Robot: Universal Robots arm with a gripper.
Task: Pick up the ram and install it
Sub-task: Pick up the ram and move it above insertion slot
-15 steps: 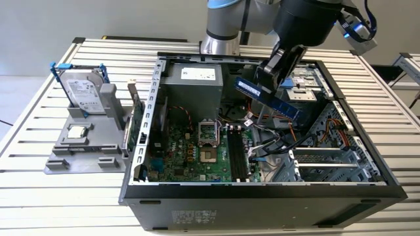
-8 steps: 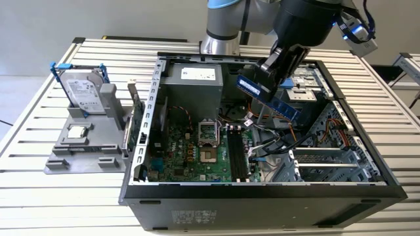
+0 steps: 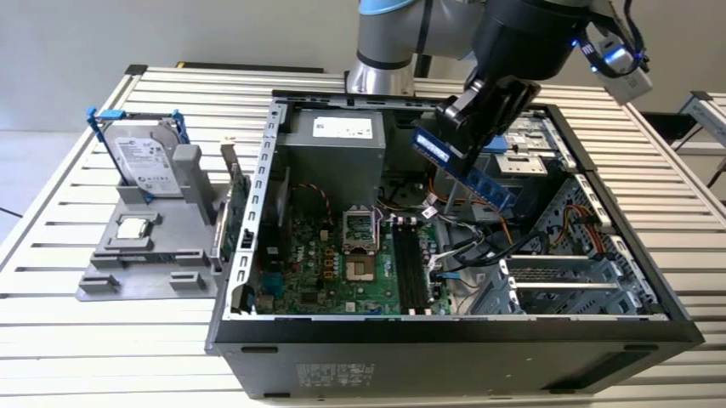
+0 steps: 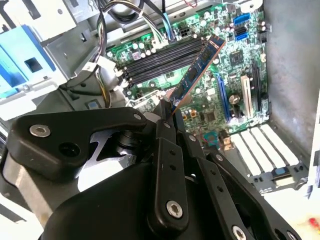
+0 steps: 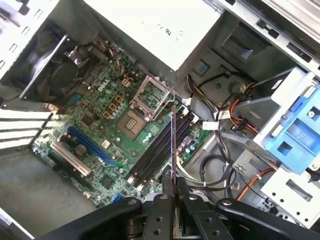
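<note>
Holding ram [image 3: 482,183] clamped between fingers of gripper [image 3: 451,134], jaws pressing on middle of stick. Ram hanging tilted in air above interior of open computer case [image 3: 244,255], lower end pointing down toward motherboard [image 3: 329,263] and not touching it. Black memory slots [image 4: 165,55] lying beneath one end of ram in second wrist view. Hard drive [image 3: 148,161] and CPU chip [image 3: 134,228] sitting on gray holder [image 3: 97,285], beside case on exterior view's left.

The slatted table [image 3: 68,340] carries the open case [image 3: 454,361] and, just beside it on the exterior view's left, a grey holder [image 3: 148,276]. Both rest flat on the slats.
</note>
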